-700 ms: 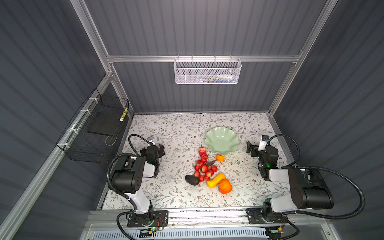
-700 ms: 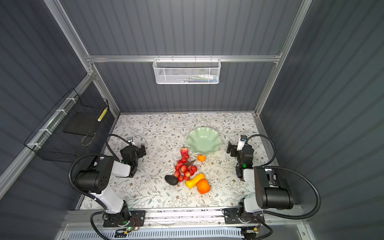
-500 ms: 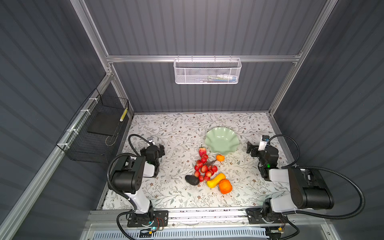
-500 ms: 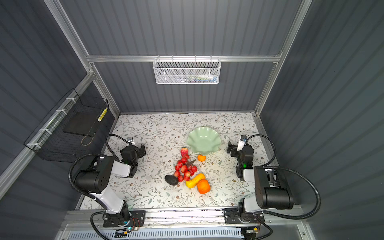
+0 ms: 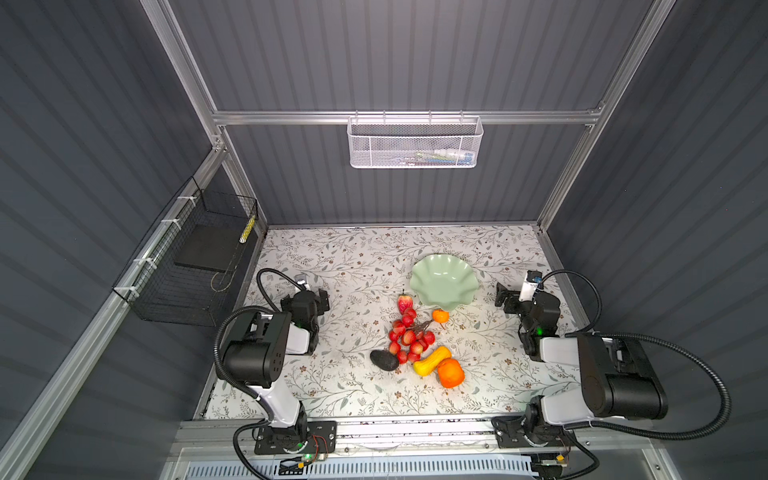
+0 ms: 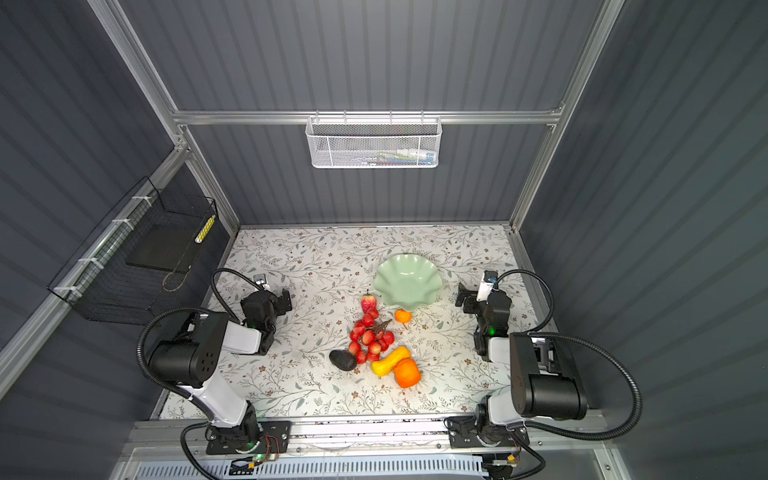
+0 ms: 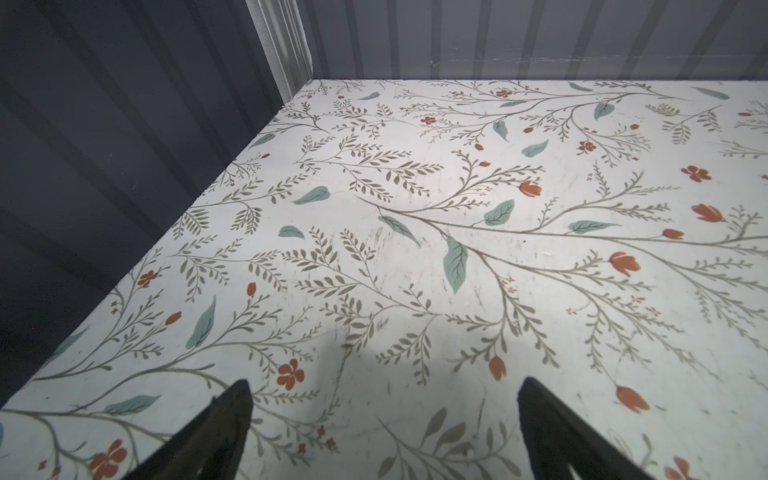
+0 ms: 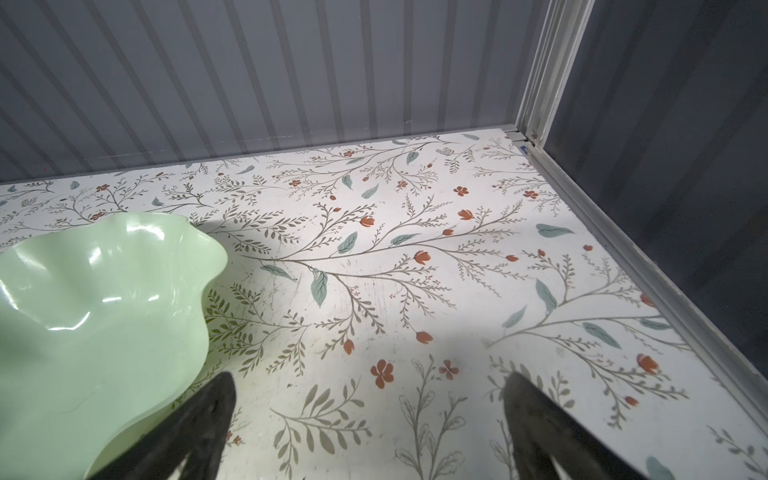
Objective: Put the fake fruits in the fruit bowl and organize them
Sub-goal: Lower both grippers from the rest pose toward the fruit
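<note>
Your inventory, left to right:

- black wire basket (image 5: 187, 266): hangs on the left wall, off the counter (image 5: 332, 253).
- left claw (image 7: 384, 381): sits at the counter's left side, jaws spread wide, gripping nothing, bare counter beneath.
- avocado (image 5: 384, 360): lies on the counter near centre.
- bunch of red balls (image 5: 409, 336): lies just right of the avocado, strung from near to far.
- strawberry (image 5: 404, 302): lies at the bunch's far end.
- gourd (image 5: 432, 361): lies slanted, right of the bunch's near end.
- tangerine (image 5: 440, 316): lies to the right of the strawberry.
- orange (image 5: 451, 372): touches the gourd and is the nearest of your fruits.
- fruit bowl (image 5: 442, 278): stands right of centre, farther back. The tangerine is just beside its near rim, and all six fruits lie outside it.
- right claw (image 8: 369, 375): sits just right of the fruit bowl, jaws spread wide, gripping nothing.
</note>
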{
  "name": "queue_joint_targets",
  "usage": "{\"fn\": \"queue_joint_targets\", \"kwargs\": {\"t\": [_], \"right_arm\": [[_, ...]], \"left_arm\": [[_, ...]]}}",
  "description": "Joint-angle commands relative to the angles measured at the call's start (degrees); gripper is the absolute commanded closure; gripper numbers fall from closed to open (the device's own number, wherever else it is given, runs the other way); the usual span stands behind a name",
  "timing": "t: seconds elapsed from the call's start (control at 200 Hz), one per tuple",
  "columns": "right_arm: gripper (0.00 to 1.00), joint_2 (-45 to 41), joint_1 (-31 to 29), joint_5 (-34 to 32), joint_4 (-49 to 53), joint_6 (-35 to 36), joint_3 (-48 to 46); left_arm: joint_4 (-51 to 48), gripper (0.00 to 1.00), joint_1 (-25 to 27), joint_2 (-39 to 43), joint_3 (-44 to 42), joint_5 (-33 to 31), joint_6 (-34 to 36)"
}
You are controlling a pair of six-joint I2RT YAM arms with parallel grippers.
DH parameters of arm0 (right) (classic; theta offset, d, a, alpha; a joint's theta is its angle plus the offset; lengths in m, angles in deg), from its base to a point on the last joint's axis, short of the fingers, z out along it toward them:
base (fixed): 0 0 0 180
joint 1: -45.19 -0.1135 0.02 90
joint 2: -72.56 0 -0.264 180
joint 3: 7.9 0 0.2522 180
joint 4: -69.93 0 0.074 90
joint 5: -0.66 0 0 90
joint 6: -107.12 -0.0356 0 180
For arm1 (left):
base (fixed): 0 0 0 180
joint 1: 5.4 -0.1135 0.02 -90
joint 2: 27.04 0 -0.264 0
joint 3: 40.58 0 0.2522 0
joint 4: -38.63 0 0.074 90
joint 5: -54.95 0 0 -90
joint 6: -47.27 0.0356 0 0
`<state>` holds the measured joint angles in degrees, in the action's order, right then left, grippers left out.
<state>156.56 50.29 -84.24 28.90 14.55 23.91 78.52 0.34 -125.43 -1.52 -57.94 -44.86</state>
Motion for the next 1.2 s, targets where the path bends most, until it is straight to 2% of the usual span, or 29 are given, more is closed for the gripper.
{"fn": "queue_joint_targets", "kwargs": {"t": [0.0, 0.12, 0.18, 0.23, 0.29, 0.325, 0.375, 0.425, 0.47, 0.595, 0.685, 0.815, 0.936, 1.076, 1.196], "right_arm": [[0.01, -0.4, 0.1, 0.9, -0.1, -0.5, 1.1], [0.01, -0.6, 0.1, 0.1, -0.3, -0.6, 0.8], [0.01, -1.0, 0.1, -3.9, -0.8, -2.1, 0.6], [0.01, -3.9, 0.0, -9.6, 1.7, -4.3, 0.2], [0.01, -9.4, 0.0, -13.0, 11.5, -5.2, 2.9], [0.01, -12.7, -0.1, -13.1, 19.5, -5.7, 6.1], [0.01, -16.3, -0.1, -13.3, 29.8, -11.9, 11.3], [0.01, -18.5, 0.0, -12.8, 34.3, -19.7, 14.9], [0.01, -19.5, 0.7, -8.6, 39.4, -26.7, 17.1], [0.01, -19.5, 2.8, 8.8, 35.2, -25.1, 13.9], [0.01, -24.7, 1.9, 16.1, 43.1, -25.7, 13.5], [0.01, -33.8, -5.5, 9.9, 66.6, -23.8, 16.2], [0.02, -41.0, -14.2, 6.8, 85.0, -24.0, 16.7], [0.03, -49.5, -24.7, 5.9, 91.7, -32.3, 10.3], [0.03, -51.5, -33.8, 2.7, 92.2, -37.9, 7.5]], "left_arm": [[1.0, 0.00, -0.2, 0.0, 0.5, -0.9, -0.3], [1.3, 0.00, -0.2, 0.1, 0.3, -0.8, -0.3], [2.1, 0.00, -0.2, 0.4, 0.1, 0.4, 0.5], [-1.1, 0.00, 0.0, 2.5, 0.9, 4.1, 2.4], [-14.9, 0.00, 1.7, 7.7, 5.6, 3.7, 3.2], [-26.0, 0.00, 2.5, 11.0, 9.9, 1.0, -0.1], [-37.6, 0.00, 2.5, 14.9, 15.3, 0.6, -6.1], [-44.6, 0.00, 2.5, 18.7, 18.4, 2.4, -7.9], [-48.8, 0.00, 2.5, 22.5, 20.3, 3.8, -8.9], [-55.8, 0.00, 2.5, 33.0, 21.5, 4.4, -7.7], [-58.2, 0.00, 2.5, 38.6, 20.2, 2.5, -7.3], [-60.0, 0.00, 2.5, 43.6, 18.2, 0.4, -7.0], [-59.0, 0.00, 2.5, 43.8, 18.5, -1.3, -7.6], [-61.2, 0.00, 2.4, 41.8, 20.7, -0.6, -7.9], [-62.9, 0.00, 2.4, 41.4, 21.3, -0.6, -7.8]]}}
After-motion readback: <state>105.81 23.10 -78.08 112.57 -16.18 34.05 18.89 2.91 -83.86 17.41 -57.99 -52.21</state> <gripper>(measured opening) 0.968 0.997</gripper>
